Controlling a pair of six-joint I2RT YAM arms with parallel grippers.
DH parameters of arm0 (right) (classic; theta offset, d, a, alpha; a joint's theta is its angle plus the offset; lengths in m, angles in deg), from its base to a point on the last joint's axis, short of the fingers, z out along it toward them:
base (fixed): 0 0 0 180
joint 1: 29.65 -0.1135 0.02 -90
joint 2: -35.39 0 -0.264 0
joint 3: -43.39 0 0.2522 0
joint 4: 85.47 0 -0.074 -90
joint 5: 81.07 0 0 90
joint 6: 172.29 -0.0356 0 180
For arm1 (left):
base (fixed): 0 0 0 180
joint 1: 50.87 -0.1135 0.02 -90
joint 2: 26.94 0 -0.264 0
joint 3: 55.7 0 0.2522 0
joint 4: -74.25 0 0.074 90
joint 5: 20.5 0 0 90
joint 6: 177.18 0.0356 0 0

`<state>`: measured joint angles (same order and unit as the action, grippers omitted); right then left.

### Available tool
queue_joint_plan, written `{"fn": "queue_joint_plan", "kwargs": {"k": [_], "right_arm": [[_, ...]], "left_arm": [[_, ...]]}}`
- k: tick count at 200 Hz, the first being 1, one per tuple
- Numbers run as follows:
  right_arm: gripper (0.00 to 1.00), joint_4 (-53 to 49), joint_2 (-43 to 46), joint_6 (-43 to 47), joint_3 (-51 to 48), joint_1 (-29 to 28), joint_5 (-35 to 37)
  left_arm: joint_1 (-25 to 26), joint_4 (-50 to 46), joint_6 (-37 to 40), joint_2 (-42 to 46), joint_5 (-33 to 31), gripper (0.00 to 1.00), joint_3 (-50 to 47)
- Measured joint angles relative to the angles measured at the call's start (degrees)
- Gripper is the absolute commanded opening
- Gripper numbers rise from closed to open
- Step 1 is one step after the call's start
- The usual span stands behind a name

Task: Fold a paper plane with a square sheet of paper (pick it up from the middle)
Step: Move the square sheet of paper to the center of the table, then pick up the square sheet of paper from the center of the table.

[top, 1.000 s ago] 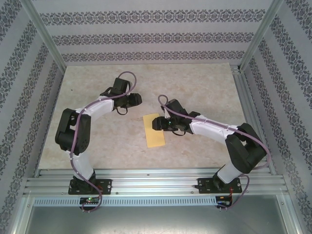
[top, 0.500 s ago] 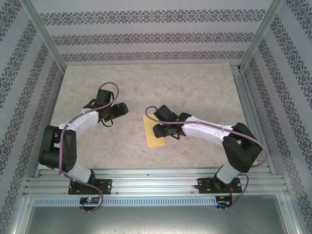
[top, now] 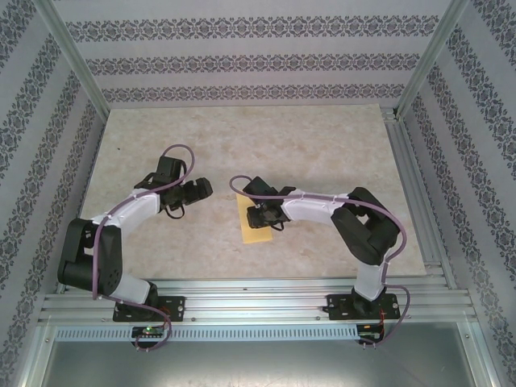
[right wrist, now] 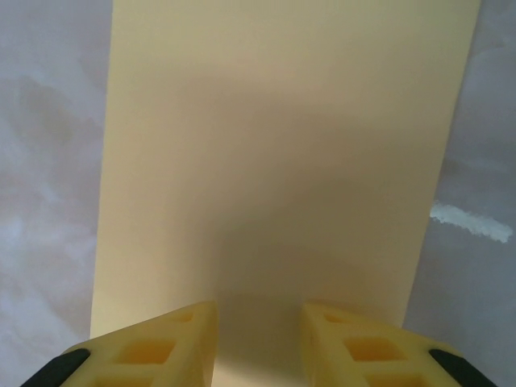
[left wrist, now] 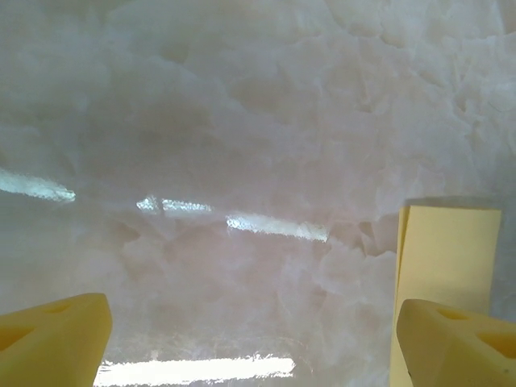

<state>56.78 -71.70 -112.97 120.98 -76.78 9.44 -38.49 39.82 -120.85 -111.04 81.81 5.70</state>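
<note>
Marble table (top: 322, 145), yellow paper (top: 256, 234), patterned walls (top: 242, 56)

Setting: robotics lab test cell, not a lived-in room. Evidence: bare aluminium extrusion posts (top: 76, 60) frame the enclosure. Flat wall panels (top: 242, 60) carry printed damask bands. Marble-look tabletop (top: 322, 137). Left arm (top: 121, 214) and right arm (top: 322, 208) are bolted to a slotted aluminium rail (top: 258, 305), cables exposed.

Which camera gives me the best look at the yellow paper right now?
Right wrist: the thin yellow-orange paper rectangle lies flat, large, both long edges clear. Top external shows it small, partly covered by the right arm. Left wrist shows one end at the frame's right.
</note>
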Motion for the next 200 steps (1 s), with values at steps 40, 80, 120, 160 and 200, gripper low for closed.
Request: {"fn": "queue_joint_plan", "kwargs": {"k": [40, 80, 120, 160, 200], "right_arm": [[0.33, 3.52, -3.37, -4.46, 3.48, -0.17, 0.11], [0.34, 5.40, -6.80, -8.50, 7.72, -0.76, 0.46], [0.34, 5.53, -4.74, -10.01, 7.76, -0.50, -0.17], [0.25, 5.20, 0.57, -10.19, 6.82, 2.01, -1.77], [0.21, 4.37, -0.96, -9.75, 7.21, 4.52, -3.19]], "left_arm": [[0.00, 0.00, -0.02, 0.48, 2.14, 0.93, -1.53], [0.00, 0.20, -0.02, 1.25, 4.22, 0.93, -1.84], [0.00, 2.03, -0.63, 1.68, 7.50, 0.93, -4.20], [0.85, 3.91, -2.51, 1.70, 11.10, 0.91, -6.91], [5.51, 7.08, -5.29, 1.68, 13.66, 0.89, -8.02]]}}
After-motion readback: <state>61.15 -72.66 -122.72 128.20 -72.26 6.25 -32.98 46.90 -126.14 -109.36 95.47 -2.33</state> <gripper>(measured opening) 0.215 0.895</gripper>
